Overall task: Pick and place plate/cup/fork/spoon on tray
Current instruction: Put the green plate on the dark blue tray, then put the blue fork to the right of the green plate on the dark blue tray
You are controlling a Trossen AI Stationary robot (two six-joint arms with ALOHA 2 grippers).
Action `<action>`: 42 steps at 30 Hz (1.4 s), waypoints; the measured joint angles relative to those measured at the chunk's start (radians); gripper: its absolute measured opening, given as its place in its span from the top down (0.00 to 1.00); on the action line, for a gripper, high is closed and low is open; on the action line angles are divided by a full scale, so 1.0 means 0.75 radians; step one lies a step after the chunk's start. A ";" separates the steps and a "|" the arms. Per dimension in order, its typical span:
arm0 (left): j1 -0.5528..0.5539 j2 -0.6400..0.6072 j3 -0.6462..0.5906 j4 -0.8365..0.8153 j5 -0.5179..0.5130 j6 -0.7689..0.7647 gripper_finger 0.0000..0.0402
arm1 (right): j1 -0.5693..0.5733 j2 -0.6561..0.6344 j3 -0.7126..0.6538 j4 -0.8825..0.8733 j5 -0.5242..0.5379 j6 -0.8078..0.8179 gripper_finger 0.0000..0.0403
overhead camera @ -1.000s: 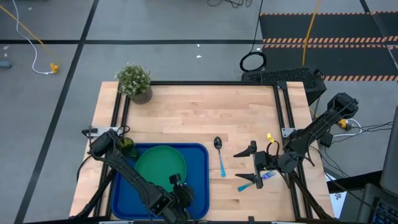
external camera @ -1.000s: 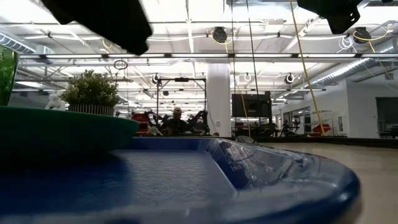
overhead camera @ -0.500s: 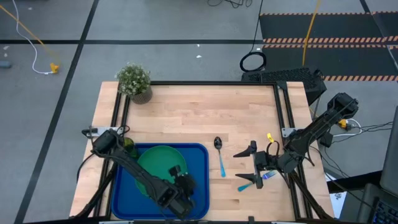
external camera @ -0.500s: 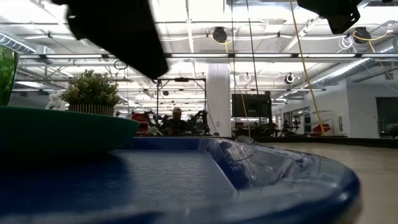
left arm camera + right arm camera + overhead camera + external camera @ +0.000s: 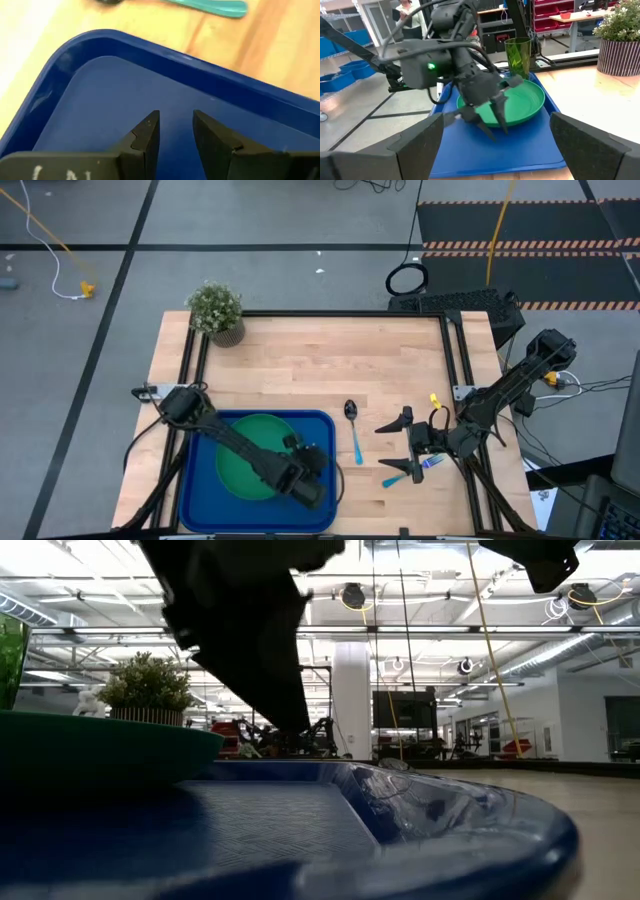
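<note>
The dark-blue tray [image 5: 200, 502] lies at the table's near left with the green plate [image 5: 240, 470] on it. The olive cup [image 5: 518, 55] stands upright on the tray's far left corner. My left gripper [image 5: 322, 457] is open and empty, hovering low over the tray's bare right part [image 5: 100, 100], fingertips toward its far right corner. The spoon [image 5: 352, 430] lies flat on the table just right of the tray. The blue fork [image 5: 392, 478] lies on the table beside the near finger of my right gripper [image 5: 402, 446], which is wide open and empty.
A small potted plant [image 5: 217, 310] stands at the table's far left corner. Bare wood stretches across the far half of the table. A black frame rail runs along the table's edges. A person shows in the room beyond the table [image 5: 405, 7].
My left gripper has swung from the tray's near edge toward the table's far and right side, over the tray's right part toward the spoon. Its arm now crosses over the plate. Plate, cup, spoon and fork have stayed where they were.
</note>
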 joint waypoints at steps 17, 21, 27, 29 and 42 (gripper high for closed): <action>0.039 0.002 -0.001 -0.194 0.151 -0.030 0.70 | 0.000 0.000 0.000 -0.001 0.000 -0.010 0.11; 0.019 0.000 -0.001 -0.195 0.182 -0.051 0.70 | 0.000 0.000 0.000 -0.002 0.000 -0.010 0.11; -0.016 0.000 -0.001 -0.194 0.206 -0.098 0.70 | 0.000 0.000 0.000 -0.002 -0.001 -0.010 0.11; -0.029 0.000 -0.001 -0.194 0.214 -0.118 0.70 | 0.000 0.000 0.000 -0.002 -0.001 -0.010 0.11; -0.087 -0.010 0.111 -0.165 0.191 -0.115 0.70 | 0.000 0.000 0.000 -0.001 0.000 0.057 0.11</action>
